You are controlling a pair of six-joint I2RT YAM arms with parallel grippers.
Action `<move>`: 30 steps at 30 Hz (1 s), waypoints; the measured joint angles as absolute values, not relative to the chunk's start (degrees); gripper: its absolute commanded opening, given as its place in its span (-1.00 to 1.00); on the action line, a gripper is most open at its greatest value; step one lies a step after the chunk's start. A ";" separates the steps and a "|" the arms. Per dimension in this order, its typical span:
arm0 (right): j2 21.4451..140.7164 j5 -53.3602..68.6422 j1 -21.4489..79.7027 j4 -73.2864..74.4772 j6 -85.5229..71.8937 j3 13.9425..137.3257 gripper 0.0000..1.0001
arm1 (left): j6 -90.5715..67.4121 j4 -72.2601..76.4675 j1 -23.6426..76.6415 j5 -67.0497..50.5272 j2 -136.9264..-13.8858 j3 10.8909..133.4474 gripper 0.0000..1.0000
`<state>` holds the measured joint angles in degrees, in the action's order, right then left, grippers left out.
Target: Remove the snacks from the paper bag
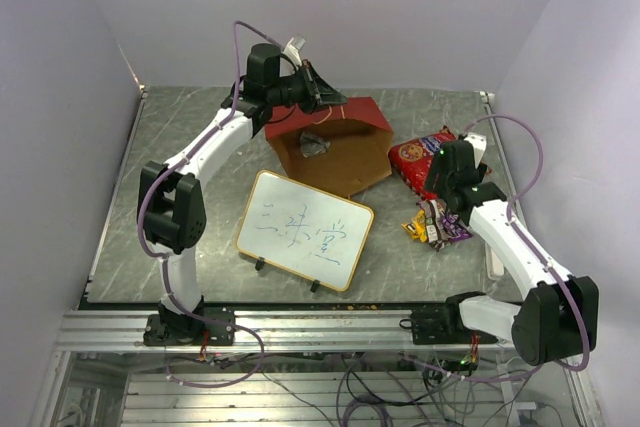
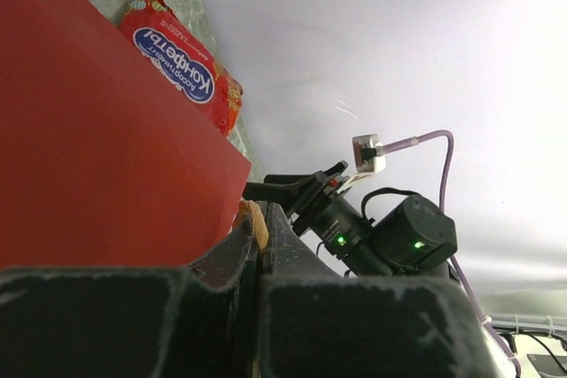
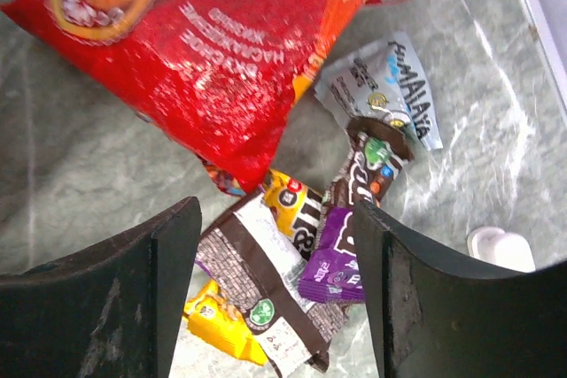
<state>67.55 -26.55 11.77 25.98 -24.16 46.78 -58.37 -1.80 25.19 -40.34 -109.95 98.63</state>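
The paper bag (image 1: 345, 122) lies on its side, red outside, brown inside, mouth toward the whiteboard. My left gripper (image 1: 322, 95) is shut on its tan string handle (image 2: 257, 223) at the bag's far edge, beside the bag's red wall (image 2: 97, 130). Something small and grey (image 1: 314, 145) lies inside the mouth. The big red chip bag (image 1: 420, 159) (image 3: 204, 50) rests on the table to the right. My right gripper (image 1: 447, 186) (image 3: 275, 219) hangs open over a pile of candy packets (image 1: 436, 227): yellow (image 3: 297, 205), purple (image 3: 337, 258), brown (image 3: 368, 165), silver (image 3: 390, 86). Nothing sits between its fingers.
A white gold-framed whiteboard (image 1: 305, 230) with writing stands in front of the paper bag. A small white block (image 3: 500, 250) lies just right of the candy pile. The table's right edge (image 1: 492, 147) runs close behind the chip bag.
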 measured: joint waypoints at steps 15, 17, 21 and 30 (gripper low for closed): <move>68.55 -0.38 12.62 6.07 -16.73 48.05 1.00 | -58.52 -1.83 25.19 -40.34 -109.95 98.63 -0.86; 70.78 2.87 14.28 2.28 -14.66 48.82 1.00 | -58.52 -2.00 25.19 -40.34 -109.95 98.63 -0.86; 74.13 7.94 21.04 -3.18 -5.74 49.50 1.00 | -58.43 -2.48 25.19 -40.36 -109.95 98.63 -0.86; 78.19 12.88 31.11 -11.09 13.78 49.65 1.00 | -58.54 -3.03 25.19 -40.80 -109.95 98.65 -0.86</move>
<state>78.19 12.88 31.11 -11.09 13.78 49.65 -58.54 -3.03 25.19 -40.80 -109.95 98.65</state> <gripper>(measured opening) 0.999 0.076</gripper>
